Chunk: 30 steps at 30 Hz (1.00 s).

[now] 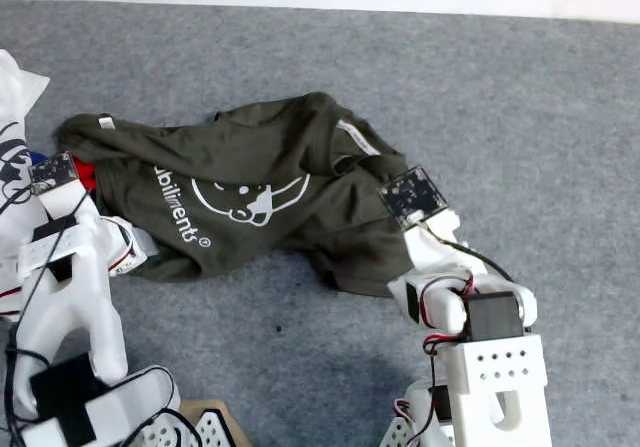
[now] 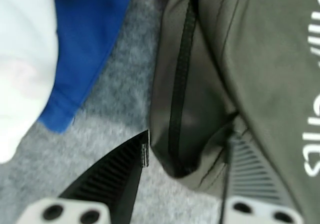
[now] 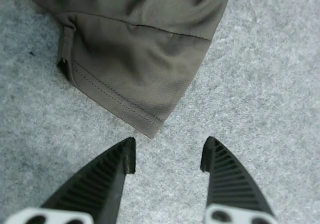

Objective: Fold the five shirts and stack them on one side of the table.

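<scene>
An olive shirt [image 1: 250, 197] with a white print lies crumpled across the middle of the grey table [image 1: 520, 97]. My left gripper [image 2: 189, 139] is at its left end, open, with a folded hem corner of the olive shirt [image 2: 260, 58] between the jaws; one finger [image 2: 250, 169] is partly covered by the cloth. My right gripper [image 3: 169, 143] is open over bare table, just short of a hemmed corner of the olive shirt [image 3: 140, 48], holding nothing. In the high view the right arm [image 1: 440, 257] stands at the shirt's near right edge.
A white shirt [image 1: 15, 97] is piled at the far left edge, with a blue shirt [image 2: 85, 38] and a bit of red cloth [image 1: 88, 175] beside it. A brown board [image 1: 215, 422] lies at the front edge. Bare grey table stretches to the right and front.
</scene>
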Available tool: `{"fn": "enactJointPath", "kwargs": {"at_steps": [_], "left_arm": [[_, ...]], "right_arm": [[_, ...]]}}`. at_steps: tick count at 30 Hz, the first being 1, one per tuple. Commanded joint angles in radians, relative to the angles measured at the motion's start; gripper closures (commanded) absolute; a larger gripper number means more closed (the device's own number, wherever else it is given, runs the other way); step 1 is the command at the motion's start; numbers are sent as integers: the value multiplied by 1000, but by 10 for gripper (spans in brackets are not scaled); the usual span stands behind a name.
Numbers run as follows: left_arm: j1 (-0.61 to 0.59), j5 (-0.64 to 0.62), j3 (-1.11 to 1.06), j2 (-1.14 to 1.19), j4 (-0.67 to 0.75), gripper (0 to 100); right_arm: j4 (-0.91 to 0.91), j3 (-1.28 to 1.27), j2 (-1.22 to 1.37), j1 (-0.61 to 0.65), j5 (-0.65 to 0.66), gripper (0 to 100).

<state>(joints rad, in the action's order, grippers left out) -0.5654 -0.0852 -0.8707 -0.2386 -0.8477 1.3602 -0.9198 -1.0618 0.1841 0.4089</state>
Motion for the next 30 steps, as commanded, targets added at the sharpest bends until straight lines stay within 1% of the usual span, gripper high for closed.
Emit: {"fn": "enactJointPath", "kwargs": {"at_steps": [1,6,8,11,13,14,18,21,24,27,30], "left_arm": [[10,12,42,47,49,875],[15,12,41,41,37,917],[8,29,38,-2,-81,919],[8,141,22,-117,-275,919],[8,186,-22,-205,-351,919],[8,198,-51,-249,-367,919],[-2,229,-185,-415,-376,917],[-59,258,-239,-516,-376,916],[-143,276,-242,-598,-371,916],[-228,269,-188,-657,-347,915],[-277,232,-173,-694,-339,899]], "right_arm": [[-21,22,22,5,-28,779],[-28,22,25,5,-28,779],[-42,16,25,5,-28,779],[-48,18,27,5,-28,779],[-48,21,27,5,-28,779],[-48,21,27,5,-28,779],[-48,16,27,5,-28,779],[-44,15,27,5,-28,779],[-41,15,27,5,-28,779],[-42,16,27,5,-28,779],[-44,21,27,5,-28,779]]}}
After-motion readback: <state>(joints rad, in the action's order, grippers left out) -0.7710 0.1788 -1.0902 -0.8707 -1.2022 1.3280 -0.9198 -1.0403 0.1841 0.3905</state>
